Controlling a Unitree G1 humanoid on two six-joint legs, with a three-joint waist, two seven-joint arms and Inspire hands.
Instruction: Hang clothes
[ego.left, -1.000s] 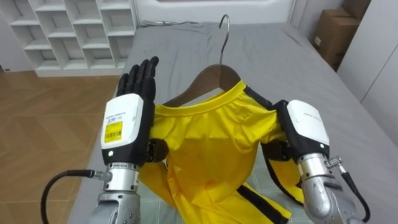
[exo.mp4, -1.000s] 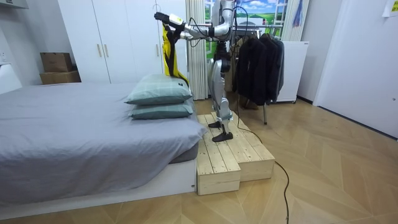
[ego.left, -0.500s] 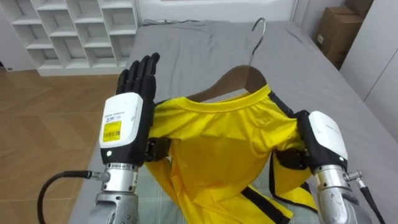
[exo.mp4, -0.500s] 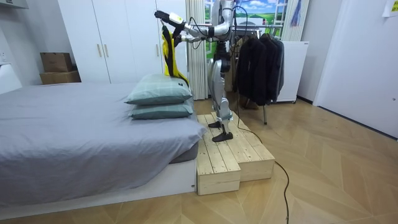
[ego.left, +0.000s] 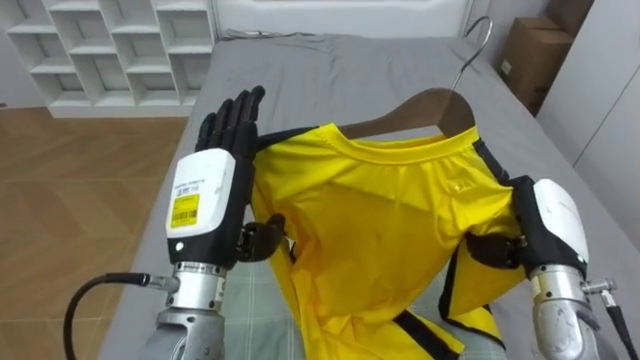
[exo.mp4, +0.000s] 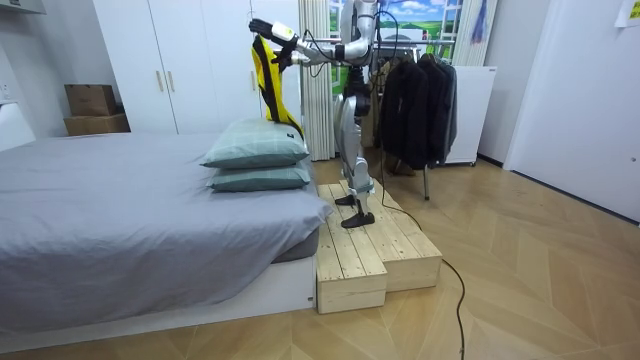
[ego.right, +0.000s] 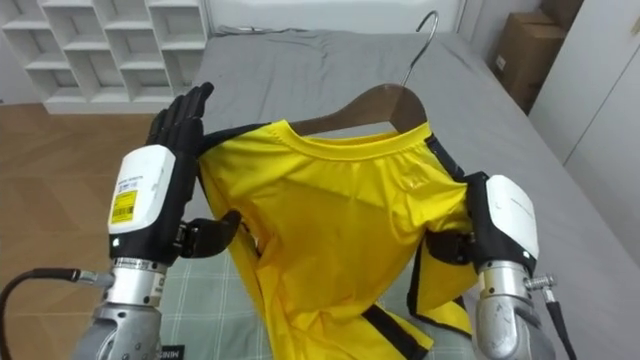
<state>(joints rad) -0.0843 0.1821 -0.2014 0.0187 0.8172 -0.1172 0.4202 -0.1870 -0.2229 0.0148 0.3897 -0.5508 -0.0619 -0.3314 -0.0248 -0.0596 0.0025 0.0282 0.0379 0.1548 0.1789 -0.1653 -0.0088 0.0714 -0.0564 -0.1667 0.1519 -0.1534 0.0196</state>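
A yellow shirt (ego.left: 380, 230) with black trim hangs on a wooden hanger (ego.left: 425, 105) whose metal hook (ego.left: 478, 35) points up and away. My left hand (ego.left: 205, 205) stands at the shirt's left shoulder with straight fingers, its thumb touching the cloth. At the shirt's right shoulder my right hand (ego.left: 555, 225) has its thumb curled onto the cloth, and its fingers are hidden behind the shirt. In the room view I stand on a wooden platform (exo.mp4: 375, 250) at the foot of the bed, holding the shirt (exo.mp4: 268, 85) high above the pillows.
The grey bed (ego.left: 330, 80) stretches ahead, with green checked pillows (exo.mp4: 258, 155) below my arms. White shelves (ego.left: 110, 40) stand at the far left and a cardboard box (ego.left: 530, 50) at the far right. A rack of dark clothes (exo.mp4: 415, 100) is behind me.
The hanger and shirt have swung to the right, the hook now far right. My right hand moved right and lower, spreading the shirt wider. The left hand stayed put.
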